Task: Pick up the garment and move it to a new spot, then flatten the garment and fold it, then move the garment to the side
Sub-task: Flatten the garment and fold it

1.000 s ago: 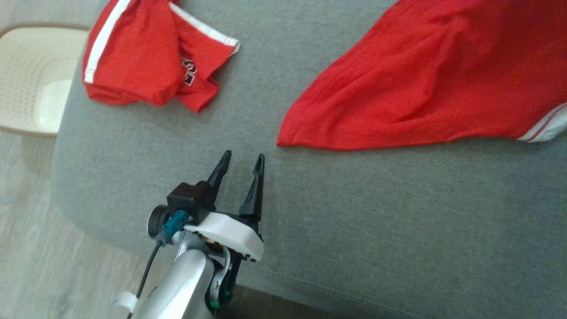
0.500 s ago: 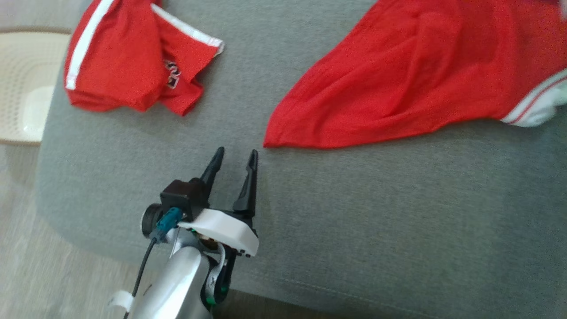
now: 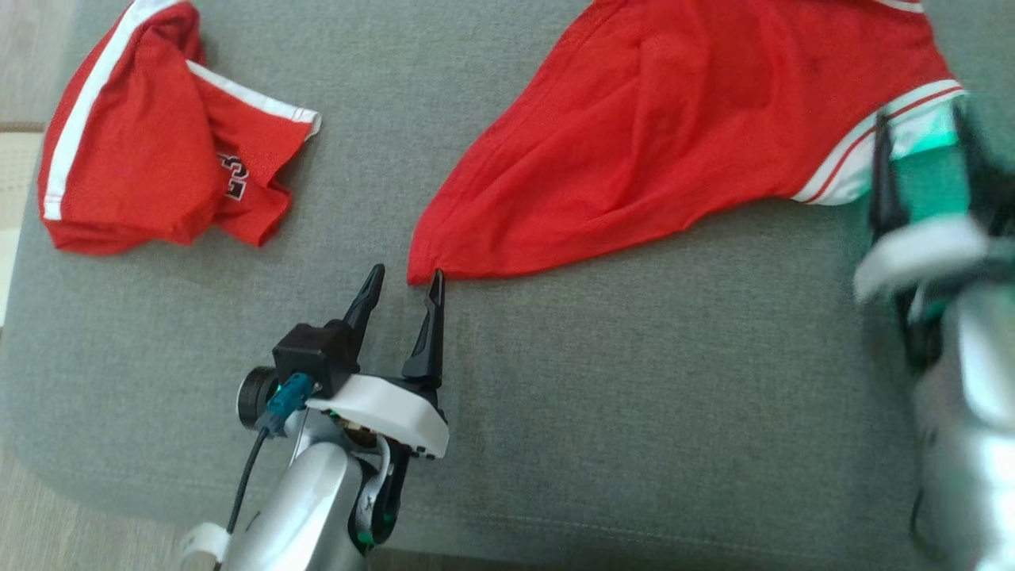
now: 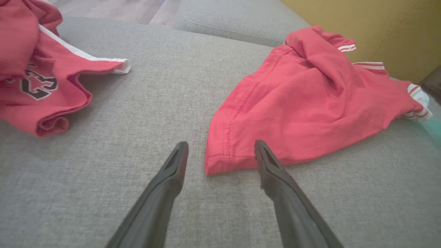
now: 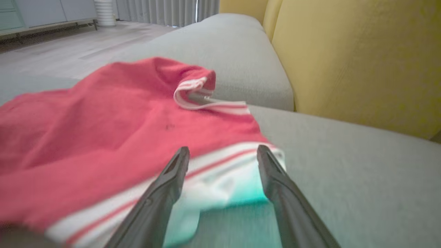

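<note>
Red shirt (image 3: 674,143) on the cushion (image 3: 634,412) looks limp and light
Left pincer (image 3: 406,274) wide at its hem corner, right pincer (image 5: 223,151) wide at the striped edge (likely good holds).

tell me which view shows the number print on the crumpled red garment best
The left wrist view: the number print on the crumpled garment is large, close and readable there. The head view has it small, creased between folds. The right wrist view looks across the other, spread garment.

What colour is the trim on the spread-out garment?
The trim is white with thin red stripes; clearest in right wrist view.
</note>
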Motion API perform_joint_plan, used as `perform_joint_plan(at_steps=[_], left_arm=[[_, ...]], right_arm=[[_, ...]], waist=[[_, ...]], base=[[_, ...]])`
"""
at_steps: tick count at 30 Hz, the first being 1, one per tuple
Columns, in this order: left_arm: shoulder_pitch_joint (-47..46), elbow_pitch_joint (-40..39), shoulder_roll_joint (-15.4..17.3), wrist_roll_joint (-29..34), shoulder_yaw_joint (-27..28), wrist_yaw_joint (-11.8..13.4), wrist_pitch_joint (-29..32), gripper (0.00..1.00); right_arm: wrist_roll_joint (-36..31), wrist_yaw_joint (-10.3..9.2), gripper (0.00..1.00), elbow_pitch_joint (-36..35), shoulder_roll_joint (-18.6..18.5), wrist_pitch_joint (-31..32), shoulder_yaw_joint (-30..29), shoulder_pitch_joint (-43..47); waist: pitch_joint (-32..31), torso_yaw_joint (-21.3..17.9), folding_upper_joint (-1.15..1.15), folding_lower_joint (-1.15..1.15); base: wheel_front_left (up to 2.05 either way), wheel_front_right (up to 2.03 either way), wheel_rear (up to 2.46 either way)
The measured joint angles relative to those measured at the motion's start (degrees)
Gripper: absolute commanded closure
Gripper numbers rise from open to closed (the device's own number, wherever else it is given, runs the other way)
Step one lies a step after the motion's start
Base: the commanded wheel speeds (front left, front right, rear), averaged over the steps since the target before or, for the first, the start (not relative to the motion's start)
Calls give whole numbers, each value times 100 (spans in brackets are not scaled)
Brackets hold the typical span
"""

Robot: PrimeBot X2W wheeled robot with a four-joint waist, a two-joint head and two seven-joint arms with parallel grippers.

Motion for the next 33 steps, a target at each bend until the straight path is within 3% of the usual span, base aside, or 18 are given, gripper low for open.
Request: perform_joint_plan(at_steps=[7, 16, 17, 18, 19, 24, 25, 26, 33], left_arm=[[3, 9, 2, 96, 1, -32, 0, 0], [6, 31, 2, 148, 18, -78, 0, 0], [5, 30, 2, 148, 18, -78, 0, 0], [5, 26, 3, 147, 16, -77, 0, 0], [5, 22, 3, 147, 14, -77, 0, 0], [4, 18, 2, 140, 20, -73, 0, 0], [4, 22, 3, 141, 44, -71, 0, 0], [4, 22, 2, 141, 64, -71, 0, 0], [31, 47, 3, 153, 159, -79, 0, 0]], right_arm=[[548, 0, 0, -913, 102, 0, 302, 1453], [466, 0, 0, -1250, 230, 68, 513, 1666], [436, 0, 3, -1200, 233, 74, 487, 1642], [414, 0, 20, -1161, 234, 97, 455, 1611], [361, 0, 53, -1112, 233, 119, 424, 1563], [138, 0, 57, -929, 234, 113, 278, 1258], [110, 0, 65, -808, 238, 109, 265, 1143], [88, 0, 100, -744, 242, 103, 264, 1094], [46, 0, 100, -630, 226, 30, 20, 1062]], waist=[[-21, -111, 0, 0], [30, -60, 0, 0], [37, -43, 0, 0], [47, -27, 0, 0], [62, -13, 0, 0], [144, 22, 0, 0], [150, 8, 0, 0], [145, -5, 0, 0], [-57, -190, 0, 0]], base=[[0, 0, 0], [0, 0, 0], [0, 0, 0], [0, 0, 0], [0, 0, 0], [0, 0, 0], [0, 0, 0], [0, 0, 0], [0, 0, 0]])
